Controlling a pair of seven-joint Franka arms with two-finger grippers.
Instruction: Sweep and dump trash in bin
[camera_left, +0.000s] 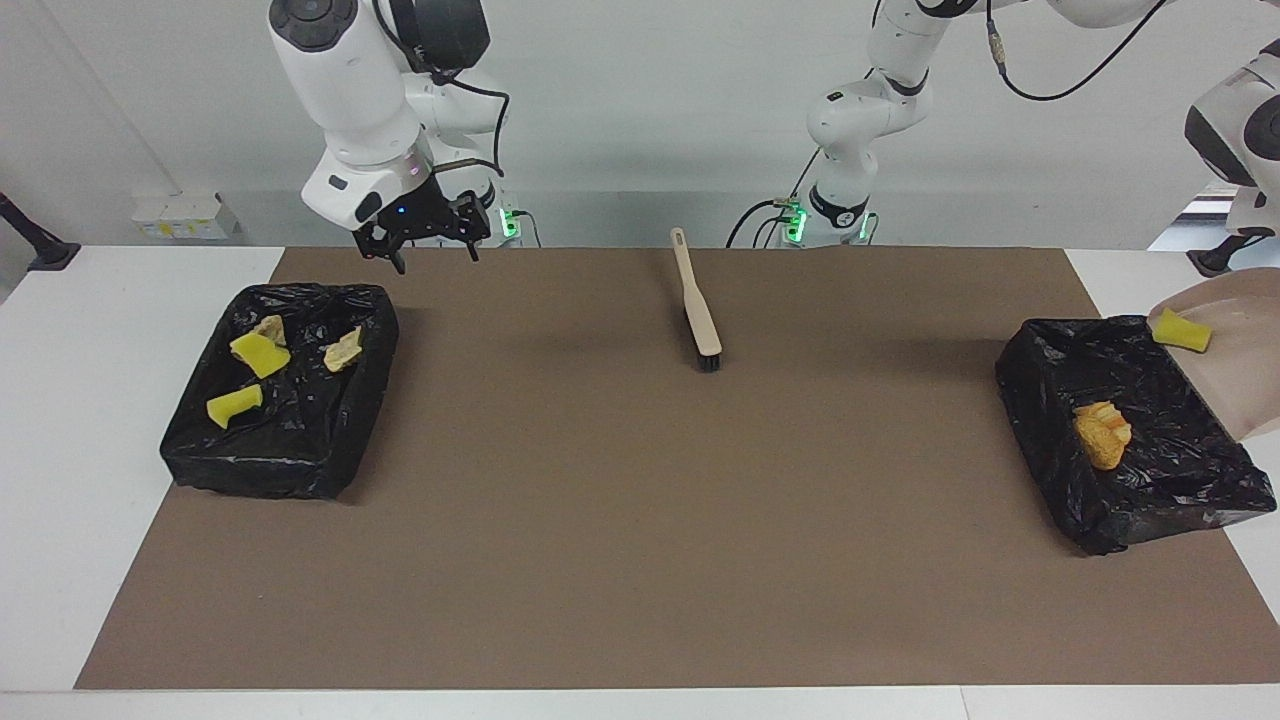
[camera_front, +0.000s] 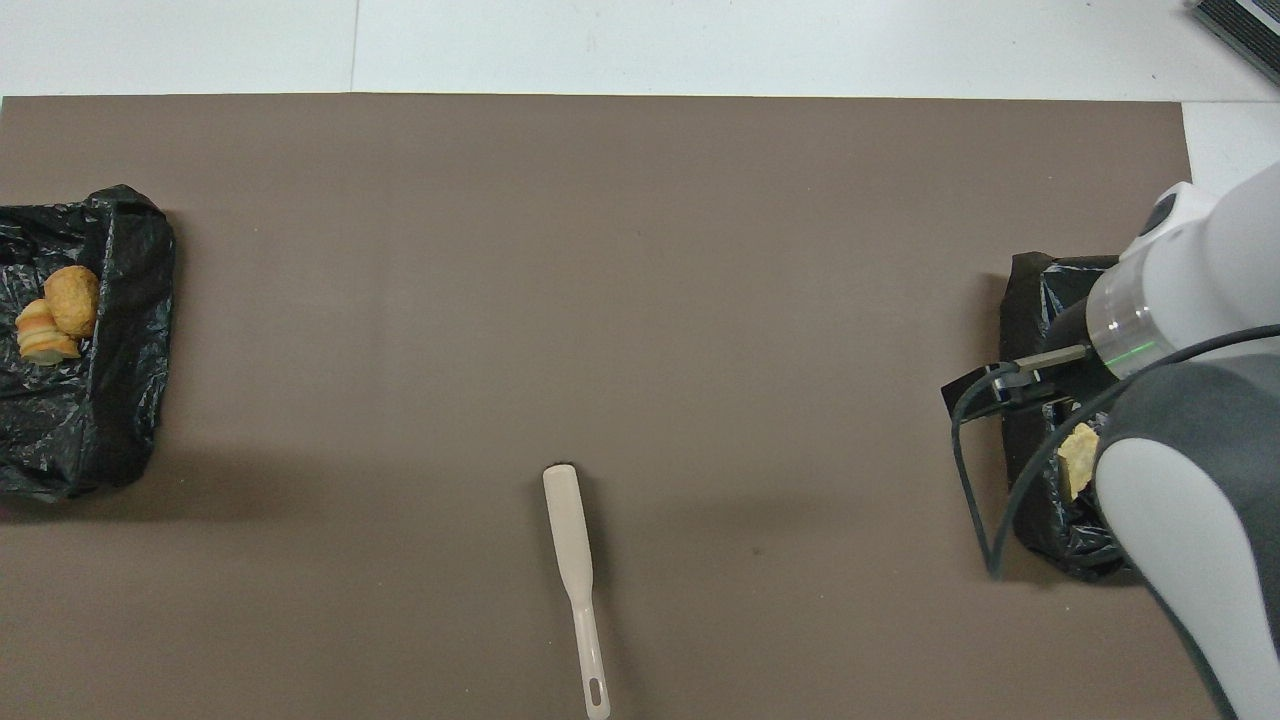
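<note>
The dustpan (camera_left: 1235, 360) over the bin (camera_left: 1120, 440) at the left arm's end runs off the picture's edge, so the gripper holding it is out of sight. From above, the right arm (camera_front: 1190, 400) covers most of the other bin (camera_front: 1040, 500).

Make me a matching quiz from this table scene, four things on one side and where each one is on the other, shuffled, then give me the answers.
Things:
1. brush
2. yellow sponge piece
3. orange chunk
4. right end effector

Places:
A. in the black-lined bin at the left arm's end of the table
B. lying on the brown mat, near the robots, midway between the bins
C. on the tilted dustpan over that bin
D. in the air, open, by the bin at the right arm's end

Pairs: 1-B, 2-C, 3-A, 4-D
</note>
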